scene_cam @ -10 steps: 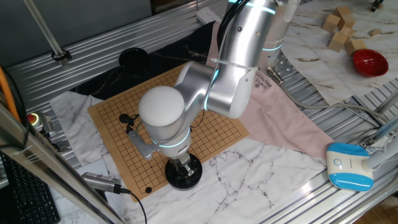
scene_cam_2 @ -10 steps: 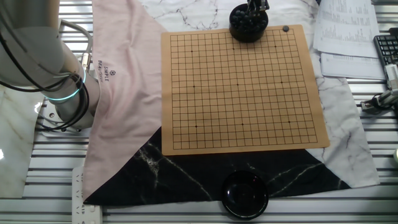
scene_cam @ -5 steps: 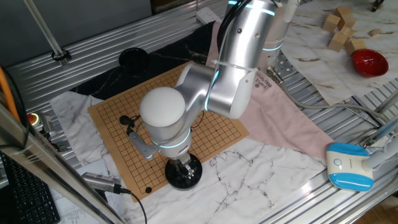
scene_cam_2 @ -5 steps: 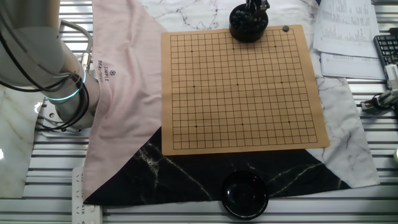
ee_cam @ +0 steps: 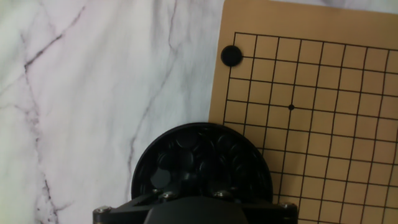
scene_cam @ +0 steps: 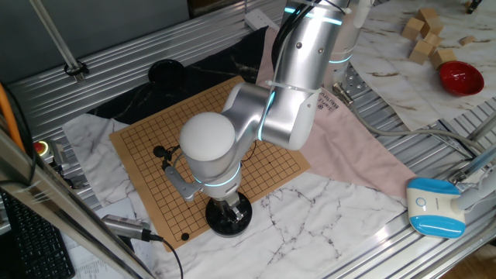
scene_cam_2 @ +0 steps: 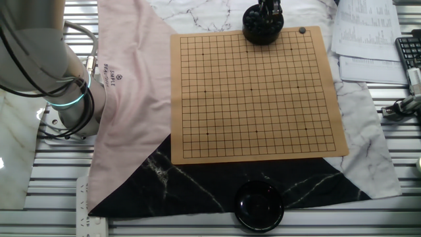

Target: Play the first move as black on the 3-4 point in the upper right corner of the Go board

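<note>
The gripper (scene_cam: 227, 208), fingers hidden so whether spread or pinching cannot be told, hangs over the bowl of black stones (ee_cam: 200, 163) at the edge of the Go board (scene_cam_2: 256, 99). The stones look small, hard and slick, best pinched across the rim. One black stone (ee_cam: 232, 55) already sits near a corner. Compared with a second ago, the arm's elbow has shifted slightly.

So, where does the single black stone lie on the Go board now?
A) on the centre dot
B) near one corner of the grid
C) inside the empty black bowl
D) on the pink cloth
B: the black stone sits near a corner of the Go board, close to the bowl of black stones.
</note>
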`<action>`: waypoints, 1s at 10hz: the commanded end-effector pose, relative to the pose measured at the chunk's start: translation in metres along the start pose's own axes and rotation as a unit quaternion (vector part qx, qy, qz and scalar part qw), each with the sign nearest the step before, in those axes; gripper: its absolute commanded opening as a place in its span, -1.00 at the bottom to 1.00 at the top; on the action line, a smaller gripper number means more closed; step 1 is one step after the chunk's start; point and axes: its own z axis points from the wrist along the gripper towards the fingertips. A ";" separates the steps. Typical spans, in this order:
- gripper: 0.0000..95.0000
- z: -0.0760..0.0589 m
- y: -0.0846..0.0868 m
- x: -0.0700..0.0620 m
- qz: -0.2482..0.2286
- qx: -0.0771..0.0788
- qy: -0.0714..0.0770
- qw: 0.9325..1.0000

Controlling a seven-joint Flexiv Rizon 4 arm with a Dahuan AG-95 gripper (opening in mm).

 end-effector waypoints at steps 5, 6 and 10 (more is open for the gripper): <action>-0.60 0.001 0.000 -0.001 -0.005 0.001 -0.003 1.000; -0.60 0.001 0.000 -0.001 -0.005 0.001 -0.003 1.000; -0.60 0.001 0.000 -0.001 -0.005 0.001 -0.003 1.000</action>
